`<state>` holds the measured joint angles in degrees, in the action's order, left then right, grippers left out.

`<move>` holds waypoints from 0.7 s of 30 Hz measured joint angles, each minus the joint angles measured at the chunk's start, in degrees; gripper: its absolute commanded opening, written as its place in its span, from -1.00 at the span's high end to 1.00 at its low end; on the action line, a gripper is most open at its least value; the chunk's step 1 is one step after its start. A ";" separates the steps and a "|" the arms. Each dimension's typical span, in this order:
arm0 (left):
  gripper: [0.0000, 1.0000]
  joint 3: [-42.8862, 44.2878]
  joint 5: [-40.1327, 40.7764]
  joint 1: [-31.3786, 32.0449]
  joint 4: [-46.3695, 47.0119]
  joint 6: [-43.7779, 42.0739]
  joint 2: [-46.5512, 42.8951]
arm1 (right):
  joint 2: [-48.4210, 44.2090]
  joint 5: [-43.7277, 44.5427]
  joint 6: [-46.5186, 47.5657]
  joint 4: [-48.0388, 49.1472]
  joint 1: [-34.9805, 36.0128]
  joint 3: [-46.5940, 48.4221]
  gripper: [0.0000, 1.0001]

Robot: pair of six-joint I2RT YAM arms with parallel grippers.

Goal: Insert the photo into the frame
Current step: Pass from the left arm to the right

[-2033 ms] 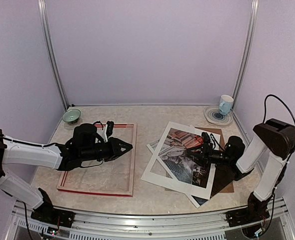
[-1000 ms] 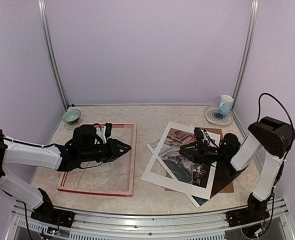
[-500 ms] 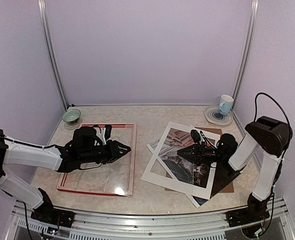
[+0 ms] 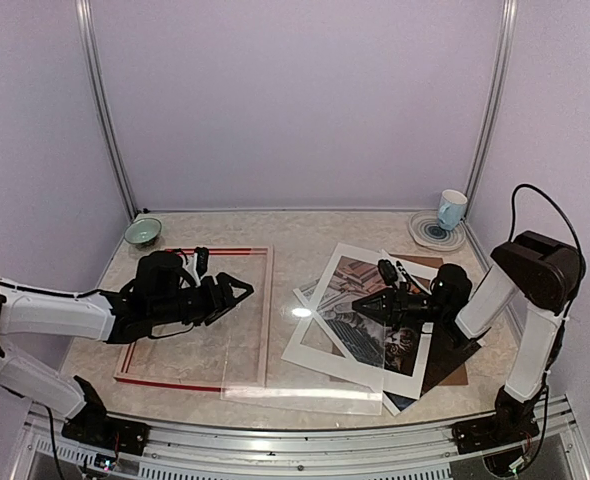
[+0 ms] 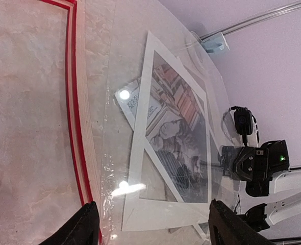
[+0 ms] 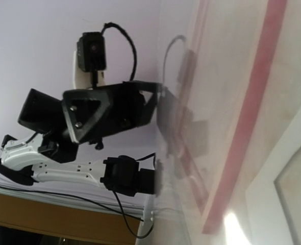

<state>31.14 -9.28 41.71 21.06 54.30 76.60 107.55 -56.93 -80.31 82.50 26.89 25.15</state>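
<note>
Task judged barely begun: the photo (image 4: 390,345) is seen lying at the right of the table (image 4: 305,230), under the white mat (image 4: 310,345) and over the brown backing board (image 4: 445,365), well apart from the frame (image 4: 170,383), which is laid flat at the left with no print in it. A clear sheet (image 4: 305,395) is seen held up in the air by the right gripper, reaching over the frame's right rail. Left gripper (image 4: 237,292) is held wide open over the frame, nothing in it. Right gripper (image 4: 363,306) is closed tight, low over the mat; the clear sheet is pinched in it. Left to do: photo freed, carried over, seated. Beige marbled tabletop, lilac walls, metal posts; bowl (image 4: 143,231) and cup (image 4: 452,208) noted at the back corners
</note>
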 measured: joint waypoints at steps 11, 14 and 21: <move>-0.82 -0.35 9.27 -3.17 -9.51 -1.14 -9.70 | -0.66 -0.55 6.47 -19.10 0.72 10.40 1.00; -0.98 -0.35 12.11 -3.80 -12.83 -1.73 -10.51 | -0.24 -0.57 8.09 -23.28 0.74 13.97 1.00; -0.98 -2.91 16.59 -8.90 -18.47 -1.66 -13.44 | 4.52 -0.57 10.14 -29.31 0.74 21.49 1.00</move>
<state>28.23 7.31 32.82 2.59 52.64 63.16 112.07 -57.49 -70.17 53.19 27.64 46.63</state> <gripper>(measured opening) 0.988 0.005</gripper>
